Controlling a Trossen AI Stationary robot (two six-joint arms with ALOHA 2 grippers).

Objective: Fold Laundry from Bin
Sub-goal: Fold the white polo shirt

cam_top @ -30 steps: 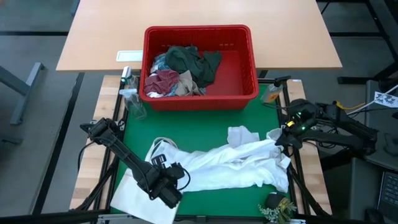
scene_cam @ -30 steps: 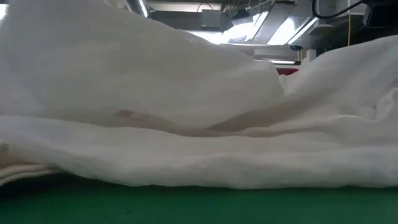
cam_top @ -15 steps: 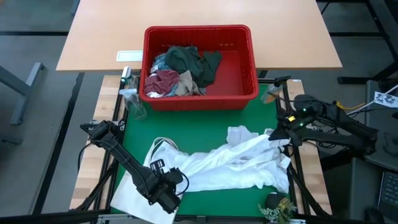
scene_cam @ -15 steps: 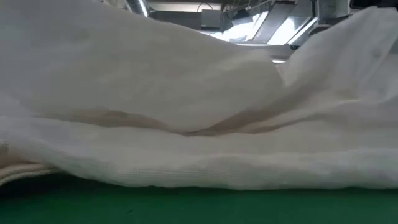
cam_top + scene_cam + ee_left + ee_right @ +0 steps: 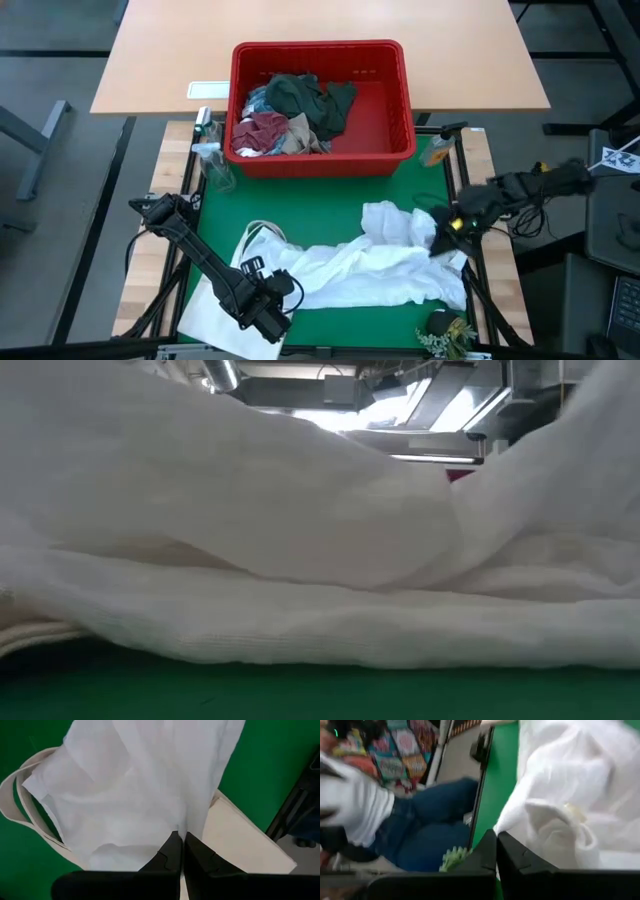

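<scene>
One white garment (image 5: 370, 268) lies unfolded on the desk (image 5: 390, 325) near the red bin (image 5: 405, 130). Left end effector (image 5: 268, 300) and right end effector (image 5: 440, 232) each pinch it. More laundry (image 5: 290, 115) waits inside the bin.

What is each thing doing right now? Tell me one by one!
White garment: out of the bin, stretched crumpled across the green mat.
Red bin: upright, with dark green, maroon and other clothes piled inside.
Tote bag: lying flat, partly under the white garment.
Left end effector: shut, pinching the garment's near-left end.
Right end effector: shut, at the garment's right end.
</scene>
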